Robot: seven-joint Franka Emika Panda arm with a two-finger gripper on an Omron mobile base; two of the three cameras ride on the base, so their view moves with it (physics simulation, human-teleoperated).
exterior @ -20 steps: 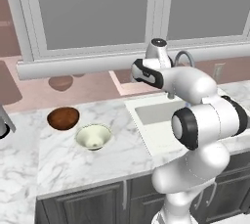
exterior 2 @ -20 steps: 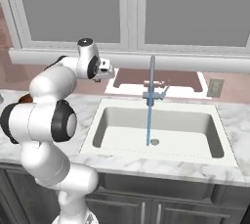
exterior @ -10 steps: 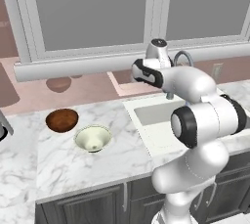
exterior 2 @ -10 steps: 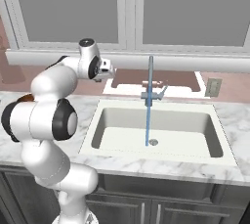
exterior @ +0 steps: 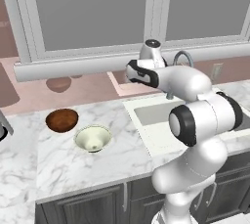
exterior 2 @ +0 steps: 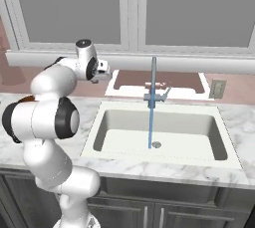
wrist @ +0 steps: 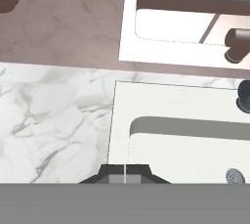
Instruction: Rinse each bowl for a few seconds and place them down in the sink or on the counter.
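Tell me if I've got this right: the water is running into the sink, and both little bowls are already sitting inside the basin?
Not quite. The water is running into the sink, but the two bowls sit on the counter to its left, not in the basin: the reddish-brown bowl and the cream bowl beside it. The left base view shows this.

We see two bowls on the marble counter [exterior: 63,164] left of the sink: a reddish-brown bowl [exterior: 62,120] and, just beside it, a cream bowl [exterior: 93,138]. Nothing stands above either, so both can be reached from overhead. The counter strip in front of them lies bare. The white sink basin [exterior 2: 164,137] is open, but a gooseneck faucet [exterior 2: 153,80] rises at its back centre and a thin stream of water [exterior 2: 150,122] falls to the drain [exterior 2: 157,145], splitting the basin into two free halves.
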